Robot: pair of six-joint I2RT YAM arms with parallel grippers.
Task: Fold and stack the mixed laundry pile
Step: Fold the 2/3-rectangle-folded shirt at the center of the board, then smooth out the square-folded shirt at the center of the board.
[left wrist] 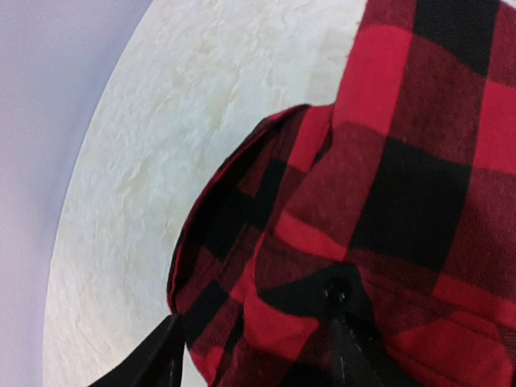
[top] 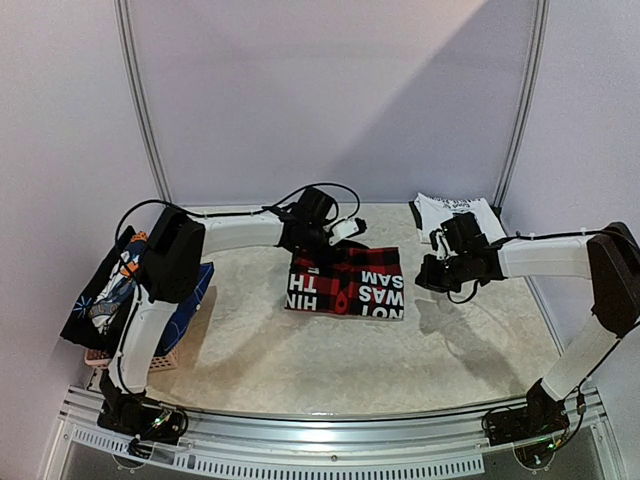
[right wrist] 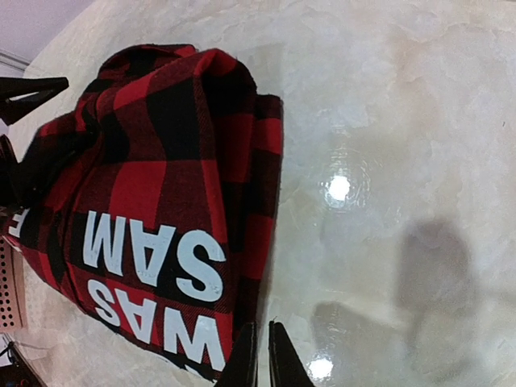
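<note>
A red-black plaid shirt [top: 347, 282] with white lettering lies folded in the middle of the table, and both wrist views show it [left wrist: 387, 161] [right wrist: 161, 177]. My left gripper [top: 316, 246] is over its back left corner. In the left wrist view that gripper [left wrist: 254, 359] stands open, its fingers apart with a fold of the plaid lying between them. My right gripper [top: 428, 272] hovers just right of the shirt. Its fingertips [right wrist: 260, 355] are shut with nothing between them, beside the shirt's edge. The rest of the mixed laundry pile [top: 105, 290] sits at the far left.
A white printed T-shirt [top: 450, 208] lies folded at the back right corner. The pile at the left rests on a small pinkish basket [top: 165, 358], which sits under the left arm. Bare pale tabletop [top: 300, 350] stretches in front of the plaid shirt.
</note>
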